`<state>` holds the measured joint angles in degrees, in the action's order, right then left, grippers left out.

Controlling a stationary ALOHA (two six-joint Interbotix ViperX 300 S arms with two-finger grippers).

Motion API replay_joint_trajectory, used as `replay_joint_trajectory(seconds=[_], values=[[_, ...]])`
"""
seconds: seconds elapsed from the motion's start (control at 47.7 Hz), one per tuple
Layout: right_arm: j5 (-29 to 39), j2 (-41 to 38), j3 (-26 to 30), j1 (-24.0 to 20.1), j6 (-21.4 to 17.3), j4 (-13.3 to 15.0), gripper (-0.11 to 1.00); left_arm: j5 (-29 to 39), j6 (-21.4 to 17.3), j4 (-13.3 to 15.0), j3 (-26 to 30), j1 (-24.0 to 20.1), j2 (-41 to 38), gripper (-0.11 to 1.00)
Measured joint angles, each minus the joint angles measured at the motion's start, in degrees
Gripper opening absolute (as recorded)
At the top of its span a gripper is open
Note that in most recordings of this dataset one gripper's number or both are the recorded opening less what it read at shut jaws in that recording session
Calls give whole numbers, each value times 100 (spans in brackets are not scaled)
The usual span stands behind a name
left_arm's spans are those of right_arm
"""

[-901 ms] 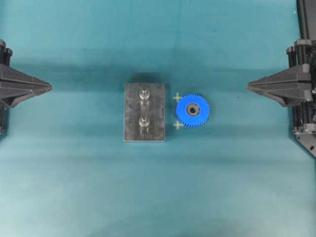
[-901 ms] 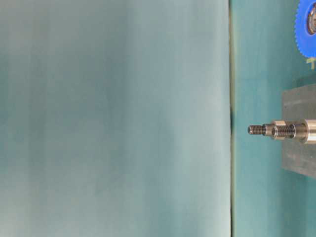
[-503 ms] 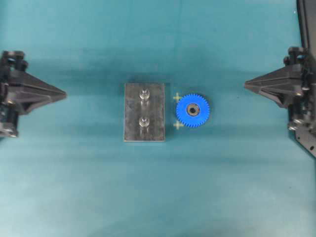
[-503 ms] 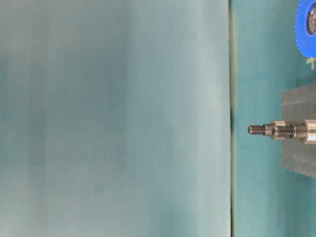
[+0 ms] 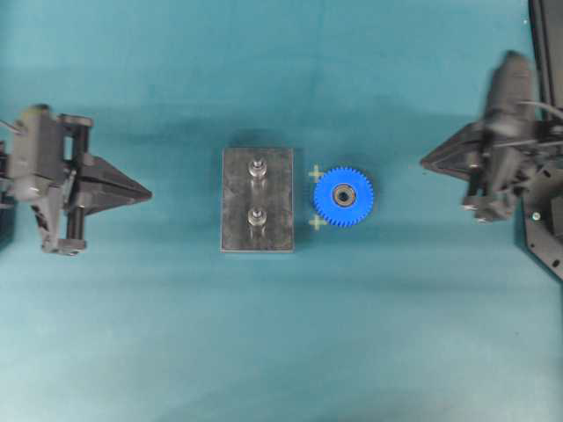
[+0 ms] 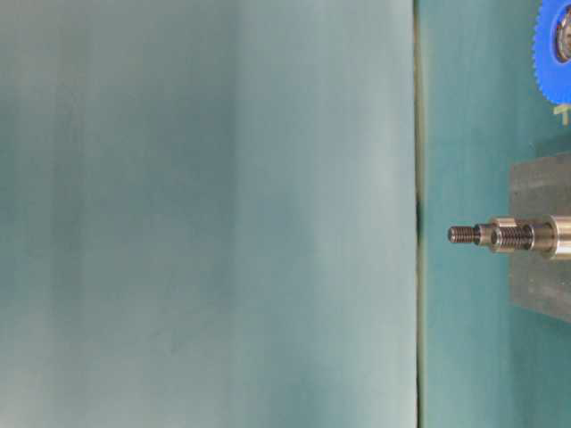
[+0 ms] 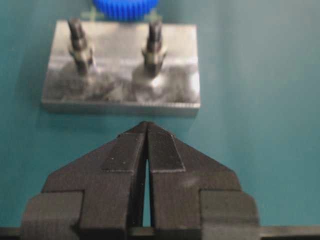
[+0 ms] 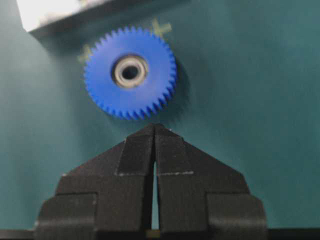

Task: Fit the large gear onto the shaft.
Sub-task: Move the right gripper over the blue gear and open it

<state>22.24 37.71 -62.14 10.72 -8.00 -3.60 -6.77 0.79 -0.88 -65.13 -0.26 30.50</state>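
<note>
The large gear [image 5: 343, 197] lies flat on the teal mat just right of the dark grey plate [image 5: 234, 211]; it is bright blue with a metal hub. Its top shows beyond the plate [image 7: 180, 95] in the left wrist view as the gear [image 7: 125, 7]. Two silver pegs stand upright on the plate; the shaft [image 5: 257, 167] is one of them, the other peg [image 5: 256, 217] sits nearer. My left gripper [image 5: 148, 192] is shut and empty, left of the plate. My right gripper [image 5: 424, 162] is shut and empty, right of the gear [image 8: 130, 72].
Two small yellow cross marks [image 5: 316, 174] lie on the mat between plate and gear. The right arm's dark base [image 5: 545, 229] stands at the right edge. In the table-level view the pegs [image 6: 500, 235] point sideways off the plate [image 6: 540, 192], with the gear's rim [image 6: 549, 53] at top right.
Both arms have advanced toward the centre: the left gripper moved right toward the plate, the right gripper moved left toward the gear and tilted. Gear and plate have not moved.
</note>
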Motion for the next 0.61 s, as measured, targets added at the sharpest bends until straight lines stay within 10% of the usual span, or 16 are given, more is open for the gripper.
replay_joint_trajectory(seconds=[0.419,0.608], values=[[387,-1872,1213,0,202,193,3,624,-290,-9,352,9,-431,0],[457,-2373,1573,0,264,193,48,642,-457,0,378,0,-457,0]])
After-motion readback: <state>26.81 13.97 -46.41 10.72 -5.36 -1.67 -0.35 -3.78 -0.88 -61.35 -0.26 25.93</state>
